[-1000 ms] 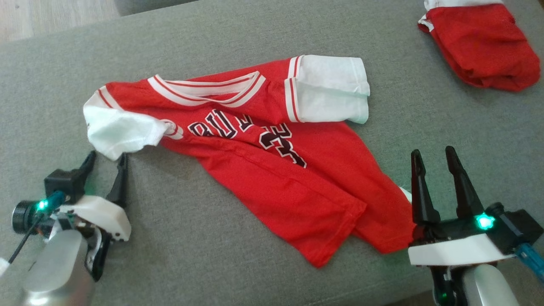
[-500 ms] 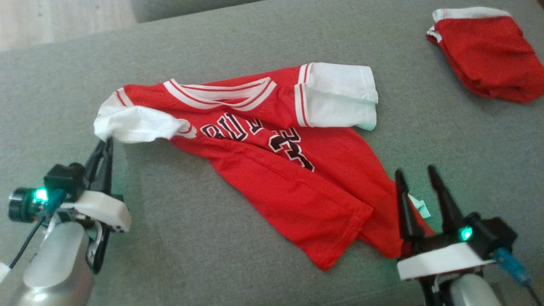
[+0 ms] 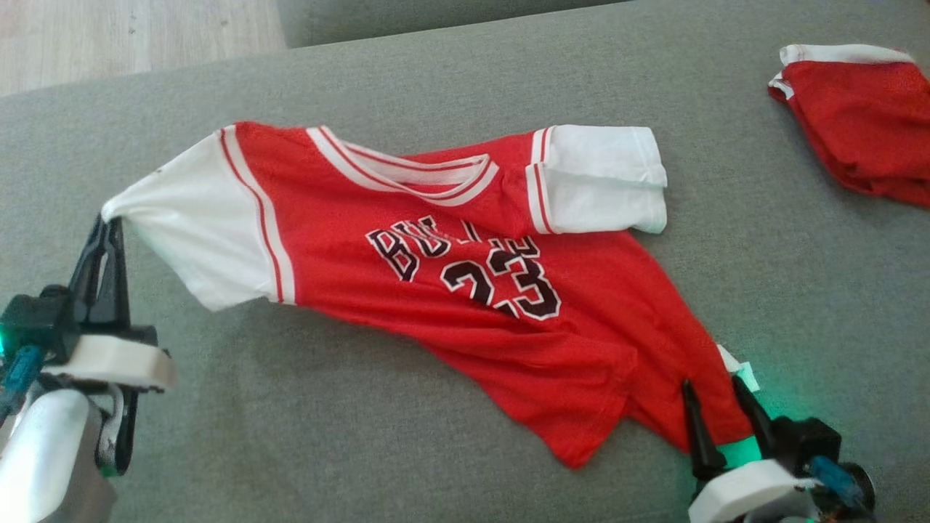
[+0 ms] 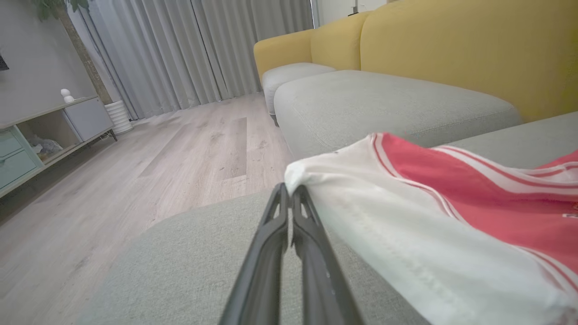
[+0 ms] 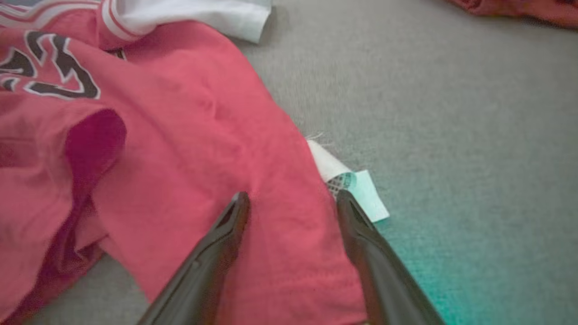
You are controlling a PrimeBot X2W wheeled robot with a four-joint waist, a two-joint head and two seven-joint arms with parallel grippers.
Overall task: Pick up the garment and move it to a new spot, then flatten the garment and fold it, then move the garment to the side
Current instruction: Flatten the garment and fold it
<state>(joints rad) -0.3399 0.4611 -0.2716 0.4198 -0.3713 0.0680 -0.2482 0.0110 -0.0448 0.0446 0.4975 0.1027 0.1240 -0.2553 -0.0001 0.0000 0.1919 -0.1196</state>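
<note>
step: looks like the flatten stage. The jersey (image 3: 450, 290) lies front-up on the grey sofa cushion (image 3: 305, 436), number showing, lower body wrinkled and folded over itself.
garment location: mid-cushion, collar toward the far edge, hem toward the robot's right. The far white sleeve lies flat.
left gripper (image 3: 107, 221): pinched fully closed on the tip of the near white sleeve (image 3: 196, 225). The wrist view shows fabric caught right at the fingertips (image 4: 289, 192). The sleeve is drawn out taut and lifted slightly off the cushion.
right gripper (image 3: 712, 385): jaws wide apart, holding nothing, fingers straddling the red hem corner (image 5: 280, 253) with the tips down on or just above the cloth, can't tell which. The care label (image 5: 356, 189) sits just beside the outer finger.
left arm pose: low at the cushion's left, fingers pointing away from the robot.
right arm pose: low at the near right edge, fingers angled toward the hem.
next move: probably close the right gripper on the hem corner, then pull the two grips apart to take out the wrinkles.
risk: the grip may catch only one layer, or the label.
other: a second red garment (image 3: 864, 123) lies far right, well apart.
</note>
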